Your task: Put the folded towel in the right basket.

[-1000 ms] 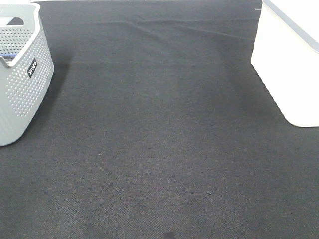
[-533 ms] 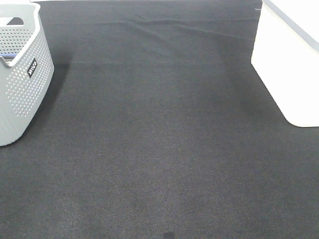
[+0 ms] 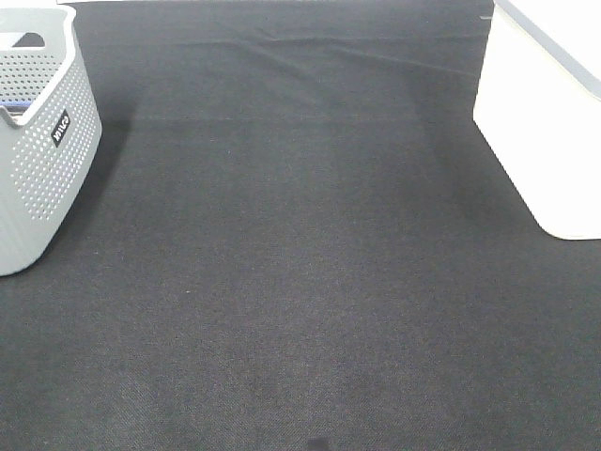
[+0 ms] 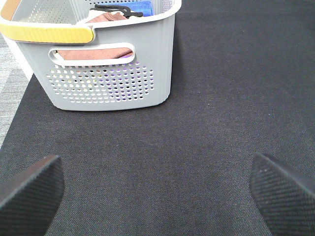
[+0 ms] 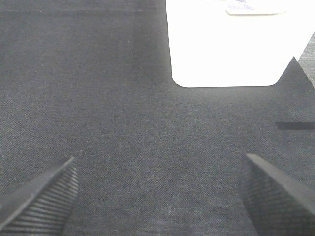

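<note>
A dark grey cloth [image 3: 300,263] covers the table, seen from a high camera. At the far left stands a grey plastic basket [image 3: 38,160] with small round holes in its walls and a small black label on its side. The middle of the cloth is bare, with a few faint creases near the far edge. At the far right stands a plain white basket [image 3: 545,122], well apart from the grey one. Neither arm shows in this high view.

The left wrist camera looks at the grey basket from close by. It has a yellow grip on its rim and a handle slot in its wall. A folded reddish-brown towel [image 4: 93,53] lies inside, visible through the slot and over the rim, with a blue cloth [image 4: 135,7] and a black object [image 4: 118,10] farther back. The left gripper [image 4: 157,189] is spread wide, its two dark textured fingers at the edges of the picture, nothing between them.

The right wrist camera faces the white basket across bare cloth. The right gripper [image 5: 160,194] is also spread wide and holds nothing.
</note>
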Motion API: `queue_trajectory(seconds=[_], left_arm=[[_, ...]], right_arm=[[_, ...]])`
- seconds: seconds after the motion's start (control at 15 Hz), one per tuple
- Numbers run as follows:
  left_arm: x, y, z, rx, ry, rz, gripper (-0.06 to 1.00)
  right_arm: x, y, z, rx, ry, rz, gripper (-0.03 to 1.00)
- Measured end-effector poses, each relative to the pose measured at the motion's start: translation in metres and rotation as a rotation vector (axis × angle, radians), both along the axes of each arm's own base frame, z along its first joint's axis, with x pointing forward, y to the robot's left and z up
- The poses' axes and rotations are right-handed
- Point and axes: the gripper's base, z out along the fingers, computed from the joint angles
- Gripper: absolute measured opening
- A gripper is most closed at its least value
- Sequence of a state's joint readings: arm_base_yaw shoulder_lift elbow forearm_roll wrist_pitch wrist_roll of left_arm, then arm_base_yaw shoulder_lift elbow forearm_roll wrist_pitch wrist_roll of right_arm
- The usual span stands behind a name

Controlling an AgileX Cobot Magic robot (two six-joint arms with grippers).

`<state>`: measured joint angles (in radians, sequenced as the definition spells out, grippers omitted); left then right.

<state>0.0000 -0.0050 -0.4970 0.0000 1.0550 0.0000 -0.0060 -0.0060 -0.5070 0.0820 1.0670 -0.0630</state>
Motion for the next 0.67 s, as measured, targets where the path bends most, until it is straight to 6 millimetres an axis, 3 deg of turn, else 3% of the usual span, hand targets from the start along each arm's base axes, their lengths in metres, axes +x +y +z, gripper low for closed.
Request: queue_trajectory(seconds=[0.67], left_arm=[[0.0000,0.0000,0.0000,0.000,0.000,0.000,0.97]], right_arm=[[0.0000,0.0000,0.0000,0.000,0.000,0.000,0.84]])
